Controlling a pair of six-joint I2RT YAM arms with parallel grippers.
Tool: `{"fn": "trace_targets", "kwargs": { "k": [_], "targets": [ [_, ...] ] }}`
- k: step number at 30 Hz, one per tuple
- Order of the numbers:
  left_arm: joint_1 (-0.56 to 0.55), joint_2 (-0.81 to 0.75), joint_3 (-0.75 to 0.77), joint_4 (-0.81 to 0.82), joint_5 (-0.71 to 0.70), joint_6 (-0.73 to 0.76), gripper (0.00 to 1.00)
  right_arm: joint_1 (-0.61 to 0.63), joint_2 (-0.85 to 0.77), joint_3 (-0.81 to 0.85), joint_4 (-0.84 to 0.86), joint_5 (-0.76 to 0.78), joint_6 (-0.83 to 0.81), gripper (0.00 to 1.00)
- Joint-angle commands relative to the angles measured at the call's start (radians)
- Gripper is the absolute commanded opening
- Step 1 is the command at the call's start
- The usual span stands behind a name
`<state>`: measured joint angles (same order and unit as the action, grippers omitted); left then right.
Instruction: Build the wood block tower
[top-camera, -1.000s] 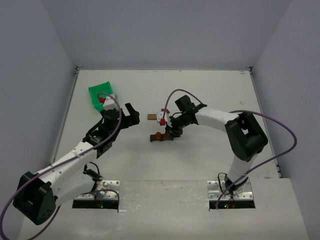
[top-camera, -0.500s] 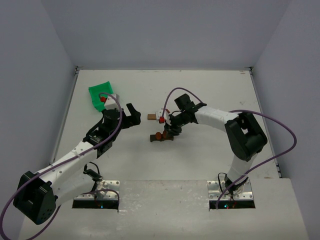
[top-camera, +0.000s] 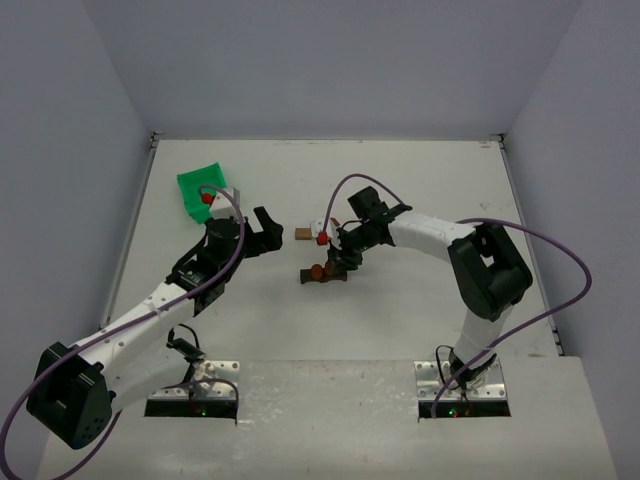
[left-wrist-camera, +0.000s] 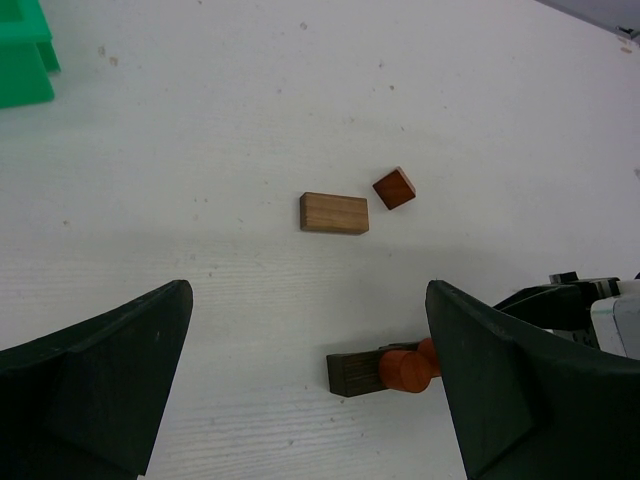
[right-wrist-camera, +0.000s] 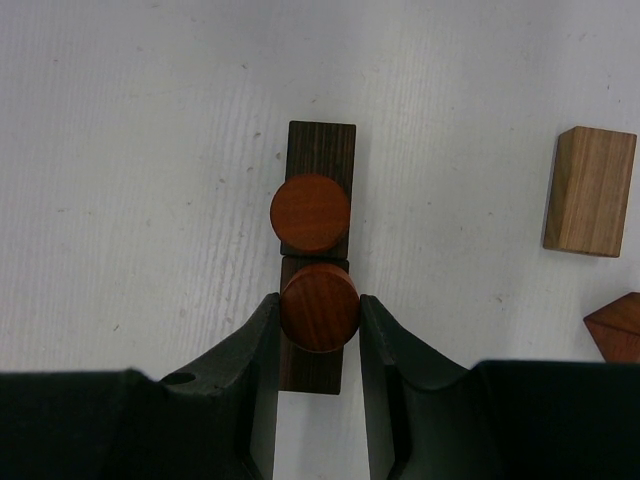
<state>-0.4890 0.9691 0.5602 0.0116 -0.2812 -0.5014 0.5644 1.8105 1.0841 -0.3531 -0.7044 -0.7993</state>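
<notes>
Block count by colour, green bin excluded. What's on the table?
dark brown plank: 2
reddish-orange round piece: 2, one on each plank
reddish-orange cube: 1
light wood block: 1
Total: 6
</notes>
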Motion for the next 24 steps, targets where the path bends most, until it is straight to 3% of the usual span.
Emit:
{"fn": "trace_targets", "kwargs": {
  "k": [1, 24],
  "targets": [
    [0.009, -0.003, 0.017, 0.048, 0.011, 0.012, 1.0, -0.004, 0.001, 0.045, -0.005, -0.02, 0.011, 0.17],
    [0.01, 0.002, 0.015, 0.05, 0.027, 0.022, 1.0, 0.009, 0.018, 0.064, -0.015, -0.021, 0.014, 0.22]
  ]
}}
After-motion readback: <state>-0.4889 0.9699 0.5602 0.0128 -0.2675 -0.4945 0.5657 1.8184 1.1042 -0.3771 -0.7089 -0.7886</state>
